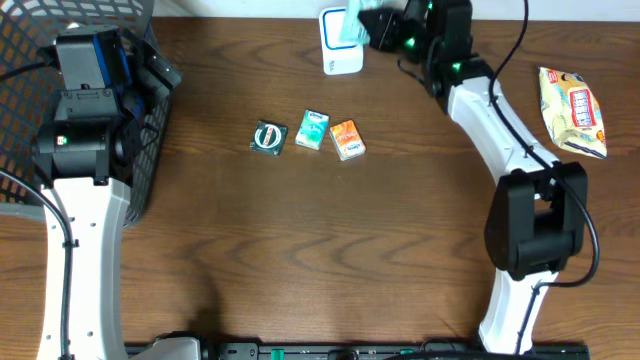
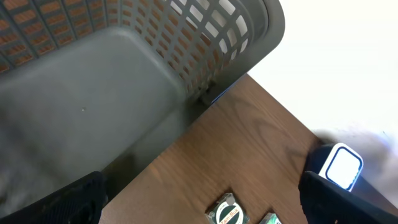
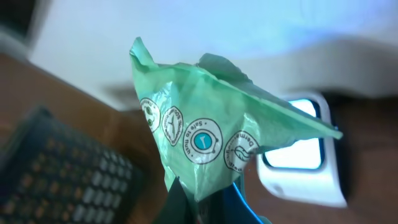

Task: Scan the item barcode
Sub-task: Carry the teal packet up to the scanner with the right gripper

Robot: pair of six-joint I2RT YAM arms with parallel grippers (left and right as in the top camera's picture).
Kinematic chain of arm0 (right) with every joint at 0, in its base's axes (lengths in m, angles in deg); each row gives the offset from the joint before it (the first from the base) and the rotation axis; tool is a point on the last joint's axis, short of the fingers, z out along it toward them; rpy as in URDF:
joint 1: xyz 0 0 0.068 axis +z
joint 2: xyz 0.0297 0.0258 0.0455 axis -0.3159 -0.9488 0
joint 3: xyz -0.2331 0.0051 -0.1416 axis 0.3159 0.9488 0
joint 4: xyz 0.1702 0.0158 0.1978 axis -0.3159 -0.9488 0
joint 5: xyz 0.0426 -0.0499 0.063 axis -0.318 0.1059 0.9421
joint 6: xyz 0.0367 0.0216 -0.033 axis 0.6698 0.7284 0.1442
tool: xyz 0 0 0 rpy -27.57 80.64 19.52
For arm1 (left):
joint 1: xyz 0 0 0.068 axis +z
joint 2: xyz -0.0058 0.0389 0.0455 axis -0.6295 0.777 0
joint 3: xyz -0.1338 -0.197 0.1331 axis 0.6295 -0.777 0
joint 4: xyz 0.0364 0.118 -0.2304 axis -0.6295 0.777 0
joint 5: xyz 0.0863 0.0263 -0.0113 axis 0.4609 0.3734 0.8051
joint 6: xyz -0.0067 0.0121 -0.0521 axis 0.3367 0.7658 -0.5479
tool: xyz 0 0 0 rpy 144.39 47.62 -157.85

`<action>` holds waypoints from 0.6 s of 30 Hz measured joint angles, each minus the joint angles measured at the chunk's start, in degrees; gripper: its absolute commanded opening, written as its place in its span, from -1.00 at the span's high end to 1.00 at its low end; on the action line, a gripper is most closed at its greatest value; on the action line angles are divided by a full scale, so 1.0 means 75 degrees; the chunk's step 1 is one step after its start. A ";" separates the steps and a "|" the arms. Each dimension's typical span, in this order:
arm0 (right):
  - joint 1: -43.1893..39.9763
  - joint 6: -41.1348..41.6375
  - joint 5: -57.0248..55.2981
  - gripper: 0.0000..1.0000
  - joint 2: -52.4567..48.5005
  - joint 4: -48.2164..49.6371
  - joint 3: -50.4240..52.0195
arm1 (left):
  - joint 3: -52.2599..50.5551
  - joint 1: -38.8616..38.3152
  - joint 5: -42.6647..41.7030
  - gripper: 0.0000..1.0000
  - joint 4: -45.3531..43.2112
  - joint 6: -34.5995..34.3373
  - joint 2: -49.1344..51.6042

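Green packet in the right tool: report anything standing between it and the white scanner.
Nothing visible does. The crinkled green plastic packet, pinched by the right tool, hangs just in front of the white boxy scanner.

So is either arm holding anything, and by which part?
The right gripper pinches a green packet by its bottom edge, near the scanner. The left gripper is open and holds nothing.

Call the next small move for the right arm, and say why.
Likely rotate the green packet slightly so another face turns toward the scanner. The right pincer is shut on the packet, held just in front of the scanner, yet the wrist view shows only crumpled film with round icons, no barcode.
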 measured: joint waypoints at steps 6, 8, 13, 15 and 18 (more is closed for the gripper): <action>-0.0009 0.0495 0.0099 0.98 -0.1233 -0.0420 -0.1693 | 0.0000 0.0000 0.0000 -0.96 -0.0006 0.0000 0.0000; -0.0012 0.0580 0.0137 0.98 -0.1647 -0.0548 -0.1999 | 0.0000 0.0000 0.0000 -0.95 0.0000 0.0000 0.0000; -0.0003 0.0810 0.0169 0.98 -0.2334 -0.0670 -0.2133 | 0.0000 0.0000 0.0000 -0.96 -0.0003 0.0000 0.0000; 0.0006 0.0863 0.0163 0.98 -0.2480 -0.0764 -0.2133 | 0.0000 0.0000 0.0000 -0.95 -0.0006 0.0000 0.0000; 0.0052 0.0866 0.0105 0.98 -0.2567 -0.0988 -0.2133 | 0.0000 0.0000 0.0000 -0.95 -0.0003 0.0003 0.0000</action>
